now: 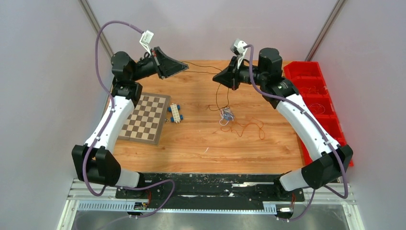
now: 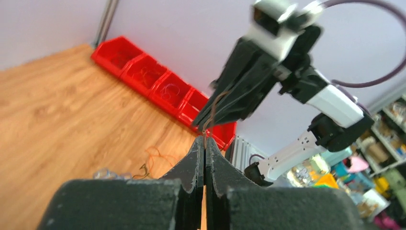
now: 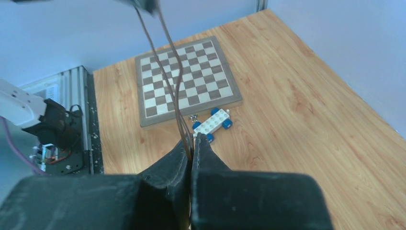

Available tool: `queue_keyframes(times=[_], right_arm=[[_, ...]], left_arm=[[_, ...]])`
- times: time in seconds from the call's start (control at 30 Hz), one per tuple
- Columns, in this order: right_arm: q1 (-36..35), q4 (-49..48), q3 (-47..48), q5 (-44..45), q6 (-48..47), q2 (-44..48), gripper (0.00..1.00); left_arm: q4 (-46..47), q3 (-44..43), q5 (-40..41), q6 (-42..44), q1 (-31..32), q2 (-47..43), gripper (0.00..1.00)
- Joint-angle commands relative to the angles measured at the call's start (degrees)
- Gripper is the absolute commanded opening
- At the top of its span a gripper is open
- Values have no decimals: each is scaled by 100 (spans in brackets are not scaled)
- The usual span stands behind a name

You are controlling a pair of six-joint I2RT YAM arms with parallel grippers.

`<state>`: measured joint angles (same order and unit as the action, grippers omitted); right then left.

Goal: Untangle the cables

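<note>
The wooden table [image 1: 191, 148] carried both arms, raised and reaching inward over its far half, wrists level and noses pointing at each other. The left gripper [image 1: 186, 67] hung near the far edge with its fingers pressed together on a dark strand [image 3: 178, 86]. The right gripper [image 1: 214, 79] faced it a little apart, jaws likewise clamped on the same dark wire, which ran slightly slack between the two in a doubled line.

Red bins [image 1: 313, 84] lined the right edge, with thin loops of wire inside them. A chessboard [image 1: 146, 118] lay on the left side under the left forearm, and a white toy brick with blue wheels [image 1: 175, 114] sat just beside its right edge.

The cables [image 1: 226, 115] lay knotted near the table's middle, below the right gripper, whitish and bluish strands bunched there. An orange-red strand [image 1: 250, 128] trailed loose to the knot's right. Bare wood stretched from the knot to the near edge.
</note>
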<state>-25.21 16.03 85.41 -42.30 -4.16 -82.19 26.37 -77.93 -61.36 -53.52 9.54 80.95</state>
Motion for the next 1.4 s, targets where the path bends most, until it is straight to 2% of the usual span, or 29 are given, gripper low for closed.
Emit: queue_keyframes(times=[0.0, 0.13, 0.27, 0.37, 0.53, 0.6, 0.63, 0.67, 0.7, 0.73, 0.77, 0.8, 0.83, 0.87, 0.93, 1.03, 1.1, 1.13, 1.2, 1.27, 1.37], right_arm=[[192, -98, 727, -737, 751, 27, 0], [180, -786, 1226, -1194, 1884, -216, 0], [116, -1522, 1470, -1171, 2848, -523, 0], [0, -1550, 1625, -1060, 2953, -754, 0], [-19, -1503, 1642, -968, 2752, -813, 0], [9, -1415, 1593, -962, 2669, -745, 0], [20, -1375, 1571, -959, 2624, -711, 0], [24, -1315, 1549, -963, 2565, -676, 0], [29, -1246, 1518, -952, 2493, -641, 0], [26, -1207, 1474, -933, 2425, -603, 0], [25, -1155, 1421, -922, 2349, -574, 0], [25, -1104, 1372, -919, 2320, -563, 0], [27, -1081, 1340, -920, 2313, -556, 0], [21, -1069, 1312, -919, 2308, -560, 0], [14, -1047, 1308, -922, 2278, -591, 0], [15, -1016, 1361, -920, 2218, -680, 0], [16, -989, 1386, -920, 2201, -724, 0], [9, -984, 1383, -940, 2201, -740, 0], [-13, -964, 1379, -998, 2186, -783, 0], [-32, -934, 1382, -1055, 2179, -812, 0], [-79, -800, 1410, -1060, 2050, -832, 0]], left_arm=[[-555, 735, 447, 233, -301, -467, 0], [-507, 1554, 534, -8, -55, -402, 0], [-66, 1609, 283, -49, 701, -173, 0], [252, 1270, -146, 163, 1332, 81, 0], [217, 1019, -471, 507, 1465, 38, 1], [-141, 1080, -598, 819, 1322, -158, 27], [-304, 1114, -628, 1116, 1142, -329, 46], [-720, 1127, -681, 1265, 1030, -420, 55], [-927, 1139, -709, 1544, 735, -577, 72], [-1260, 1135, -820, 1690, 580, -645, 78], [-1470, 1099, -875, 2054, 256, -770, 92], [-2084, 1036, -914, 2371, 99, -878, 96], [-2505, 837, -874, 3187, -119, -918, 99], [-3356, 698, -758, 3619, -203, -957, 100], [-4362, 272, -598, 5139, -326, -950, 100], [-5028, -126, -469, 5920, -336, -894, 100], [-4604, -141, -433, 5735, -326, -853, 100], [-4310, -98, -441, 5267, -265, -818, 100], [-3716, -26, -171, 4965, -26, -766, 100], [-3487, -44, 72, 5154, 296, -692, 100], [-3781, -385, 185, 5750, 641, -469, 100]])
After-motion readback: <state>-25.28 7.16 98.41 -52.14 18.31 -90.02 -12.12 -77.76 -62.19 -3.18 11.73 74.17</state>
